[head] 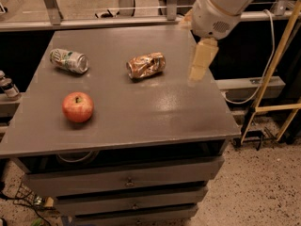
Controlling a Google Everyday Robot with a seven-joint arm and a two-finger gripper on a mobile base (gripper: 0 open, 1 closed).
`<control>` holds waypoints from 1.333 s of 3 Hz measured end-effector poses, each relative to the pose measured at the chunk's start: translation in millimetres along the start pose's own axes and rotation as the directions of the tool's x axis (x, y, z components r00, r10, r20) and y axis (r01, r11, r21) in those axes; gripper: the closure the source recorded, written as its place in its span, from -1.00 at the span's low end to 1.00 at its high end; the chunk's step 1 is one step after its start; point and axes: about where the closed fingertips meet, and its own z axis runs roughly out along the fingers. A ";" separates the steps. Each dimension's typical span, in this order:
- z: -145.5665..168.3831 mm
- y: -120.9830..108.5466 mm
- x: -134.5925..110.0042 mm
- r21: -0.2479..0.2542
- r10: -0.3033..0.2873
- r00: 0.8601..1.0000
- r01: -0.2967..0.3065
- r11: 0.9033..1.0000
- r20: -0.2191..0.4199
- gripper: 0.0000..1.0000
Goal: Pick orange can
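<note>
The orange can (pixel 146 65) is crushed and shiny copper-orange. It lies on its side on the grey table top (pixel 141 117), a little right of the middle and toward the back. My gripper (pixel 200 65) hangs pale and beige from the white arm (pixel 221 6) at the upper right. It is above the right part of the table, about a can's length to the right of the orange can, and not touching it. It holds nothing that I can see.
A green-and-white can (pixel 69 60) lies at the back left. A red apple (pixel 77 107) sits at the front left. The table has drawers (pixel 127 180) below. Yellow poles (pixel 275 65) stand to the right, and a small bottle (pixel 7 86) is at the left edge.
</note>
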 end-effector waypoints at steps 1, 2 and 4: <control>26.3 -26.6 -33.9 0.045 -0.037 0.998 0.036 0.998 0.040 -1.00; 54.1 -47.3 -57.7 0.082 -0.050 0.998 0.047 0.996 0.030 -1.00; 62.5 -45.3 -58.6 0.072 -0.038 0.999 0.036 0.997 0.025 -1.00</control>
